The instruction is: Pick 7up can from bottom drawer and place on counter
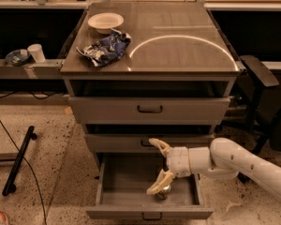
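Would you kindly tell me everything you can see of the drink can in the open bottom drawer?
The can is small and silvery, metal by its look, standing upright on the floor of the open bottom drawer, near its front. The gripper hangs open just above it, the lower finger crossing its top, so part is hidden; contact cannot be told.
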Controlling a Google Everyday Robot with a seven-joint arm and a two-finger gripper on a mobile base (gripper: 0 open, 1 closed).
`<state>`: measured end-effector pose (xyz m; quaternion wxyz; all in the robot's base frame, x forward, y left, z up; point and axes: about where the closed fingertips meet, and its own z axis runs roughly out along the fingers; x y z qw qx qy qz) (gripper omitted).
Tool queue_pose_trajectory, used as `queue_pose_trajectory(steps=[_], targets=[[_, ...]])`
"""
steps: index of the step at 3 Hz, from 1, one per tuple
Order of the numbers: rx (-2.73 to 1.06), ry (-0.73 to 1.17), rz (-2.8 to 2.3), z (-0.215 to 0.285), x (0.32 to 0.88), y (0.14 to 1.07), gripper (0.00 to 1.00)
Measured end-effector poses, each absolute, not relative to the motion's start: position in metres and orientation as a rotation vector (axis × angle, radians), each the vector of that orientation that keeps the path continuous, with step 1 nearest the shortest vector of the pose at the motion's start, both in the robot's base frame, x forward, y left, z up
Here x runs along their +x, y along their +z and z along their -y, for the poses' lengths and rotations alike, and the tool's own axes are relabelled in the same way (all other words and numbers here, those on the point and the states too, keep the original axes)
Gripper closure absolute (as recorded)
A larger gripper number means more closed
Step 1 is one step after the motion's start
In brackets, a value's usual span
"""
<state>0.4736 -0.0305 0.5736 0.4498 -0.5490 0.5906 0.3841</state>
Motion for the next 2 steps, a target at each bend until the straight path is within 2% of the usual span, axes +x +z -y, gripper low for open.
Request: queue_pose_trajectory(steps=[1, 2], targets=[[-1.36, 0.869, -1.54, 0.047, 0.483, 0.558, 0.0], [-1.357, 0.71, -1.68, 0.093, 0.495, 0.517, 0.0]])
